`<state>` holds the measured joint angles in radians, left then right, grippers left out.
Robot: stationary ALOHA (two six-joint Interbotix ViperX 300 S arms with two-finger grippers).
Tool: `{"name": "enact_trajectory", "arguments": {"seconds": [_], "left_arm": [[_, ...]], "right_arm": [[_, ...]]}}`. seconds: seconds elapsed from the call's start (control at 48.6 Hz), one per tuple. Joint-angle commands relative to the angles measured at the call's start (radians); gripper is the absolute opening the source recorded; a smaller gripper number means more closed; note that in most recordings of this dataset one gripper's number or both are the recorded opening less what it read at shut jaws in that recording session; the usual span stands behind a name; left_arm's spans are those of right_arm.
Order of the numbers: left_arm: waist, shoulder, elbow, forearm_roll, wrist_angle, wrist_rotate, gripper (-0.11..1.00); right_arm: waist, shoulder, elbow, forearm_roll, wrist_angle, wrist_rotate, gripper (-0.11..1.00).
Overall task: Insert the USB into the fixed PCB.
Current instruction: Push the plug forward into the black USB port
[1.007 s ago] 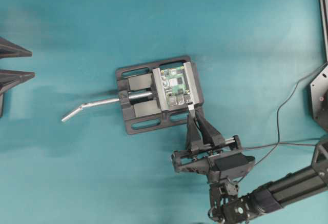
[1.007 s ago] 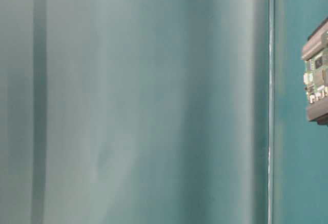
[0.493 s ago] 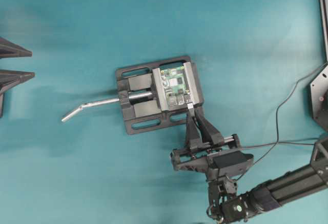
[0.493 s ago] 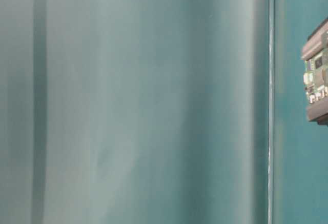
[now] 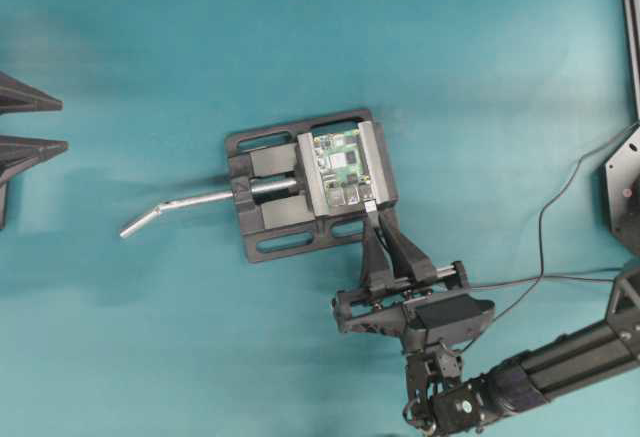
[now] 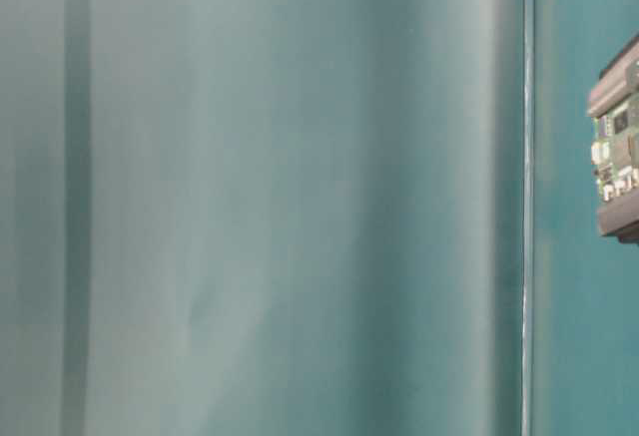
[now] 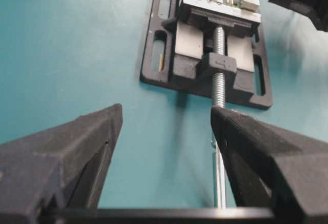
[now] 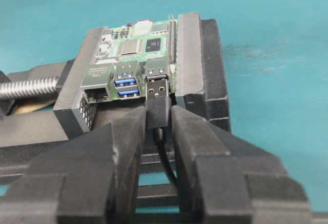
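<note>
At the far left of the overhead view, the left gripper [image 5: 12, 125] shows only as 2 black fingertips poking in from the edge, spread wide apart with nothing between them. Its wrist view confirms this: the 2 black fingers [image 7: 77, 152] stand open, with the vise ahead and its silver handle in view between them.

Moving right, a bent silver handle [image 5: 175, 207] lies on the table and runs into the black vise [image 5: 270, 202], which sits flat near the middle. A threaded screw [image 7: 219, 75] passes through the vise's sliding block. Between the vise's 2 grey clamping bars sits the fixed PCB [image 5: 342, 169], a green board held level (its silver ports face the lower edge of the overhead view). In the table-level view only a sliver of the board [image 6: 617, 152] appears at the right edge; the rest is a blurred teal surface.

Just below the board, the right gripper [image 5: 375, 219] points its 2 fingers at the port edge. It is closed on the USB [image 8: 157, 101], pinching the short black body, with the silver plug tip at the mouth of the right-hand port stack, beside the 2 blue ports [image 8: 127, 86]. How deep the plug sits cannot be told. The thin black cable [image 5: 545, 247] trails rightward.
</note>
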<state>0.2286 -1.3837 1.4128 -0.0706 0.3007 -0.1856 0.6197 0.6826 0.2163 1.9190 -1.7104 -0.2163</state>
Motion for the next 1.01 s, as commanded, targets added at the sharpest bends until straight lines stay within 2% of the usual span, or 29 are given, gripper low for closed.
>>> {"name": "enact_trajectory", "arguments": {"seconds": [0.0,0.987], "left_arm": [[0.003,0.009,-0.011,0.003,-0.005,-0.006,0.74],[0.002,0.009,-0.011,0.003,-0.005,-0.006,0.74]], "right_arm": [[-0.005,-0.052,-0.009,-0.008,-0.008,0.000,0.21],[-0.069,-0.092,0.006,-0.009,0.014,-0.002,0.21]]}}
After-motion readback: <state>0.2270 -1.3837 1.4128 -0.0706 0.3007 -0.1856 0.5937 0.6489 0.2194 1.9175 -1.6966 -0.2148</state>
